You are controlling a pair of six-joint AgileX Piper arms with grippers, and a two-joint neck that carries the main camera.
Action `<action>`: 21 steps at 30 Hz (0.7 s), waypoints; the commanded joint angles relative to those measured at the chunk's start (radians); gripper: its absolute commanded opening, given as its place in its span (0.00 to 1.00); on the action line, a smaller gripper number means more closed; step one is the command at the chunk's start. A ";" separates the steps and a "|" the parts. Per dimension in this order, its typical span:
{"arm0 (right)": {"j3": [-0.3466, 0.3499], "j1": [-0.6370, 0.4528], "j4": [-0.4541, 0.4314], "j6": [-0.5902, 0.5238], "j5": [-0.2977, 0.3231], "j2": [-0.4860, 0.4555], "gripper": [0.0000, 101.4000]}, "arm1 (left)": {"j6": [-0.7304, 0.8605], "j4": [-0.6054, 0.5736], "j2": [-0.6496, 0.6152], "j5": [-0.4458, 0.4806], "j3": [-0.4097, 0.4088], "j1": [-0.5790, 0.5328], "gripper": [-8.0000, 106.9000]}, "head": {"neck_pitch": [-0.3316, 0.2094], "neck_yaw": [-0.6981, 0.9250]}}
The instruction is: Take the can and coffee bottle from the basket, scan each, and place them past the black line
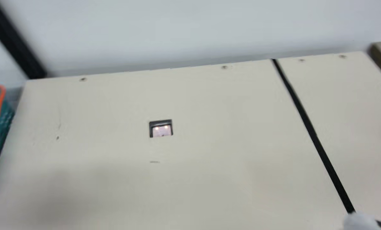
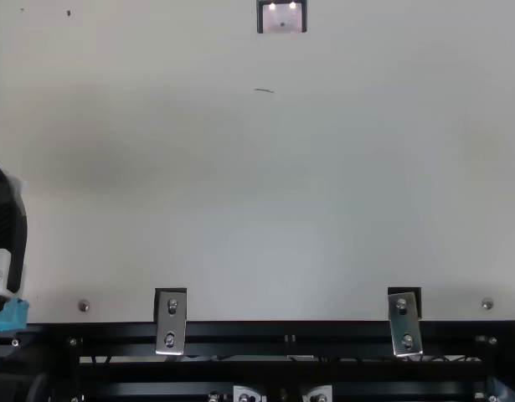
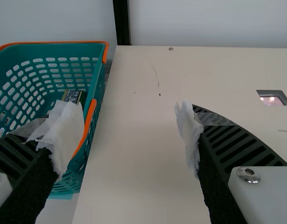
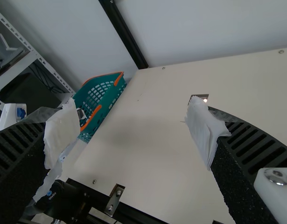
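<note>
spread left pincer (image 2: 7, 219), basket (image 3: 40, 50), unreadable label (image 3: 72, 96)

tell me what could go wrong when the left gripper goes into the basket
The open left gripper might catch the orange handle or the wall of the teal basket on its way in.
The dark printed item lies close to the basket's side, so there may be little room for a finger beside it.
The ragged white wrapping on the fingertips could snag or slip, and might cover a code at the scanner window.
</note>
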 commanded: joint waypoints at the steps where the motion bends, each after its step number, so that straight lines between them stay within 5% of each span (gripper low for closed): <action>1: 0.000 0.000 0.000 0.000 0.000 0.000 1.00 | 0.000 0.000 0.000 0.000 0.000 0.000 0.85 | 0.000 0.062; 11: 0.000 0.000 0.000 0.000 0.000 0.000 1.00 | 0.000 0.000 0.000 0.000 0.000 0.000 0.85 | -0.054 0.387; 21: 0.000 0.000 0.000 0.000 0.000 0.000 1.00 | 0.000 0.000 0.000 0.000 0.000 0.000 0.85 | -0.180 0.698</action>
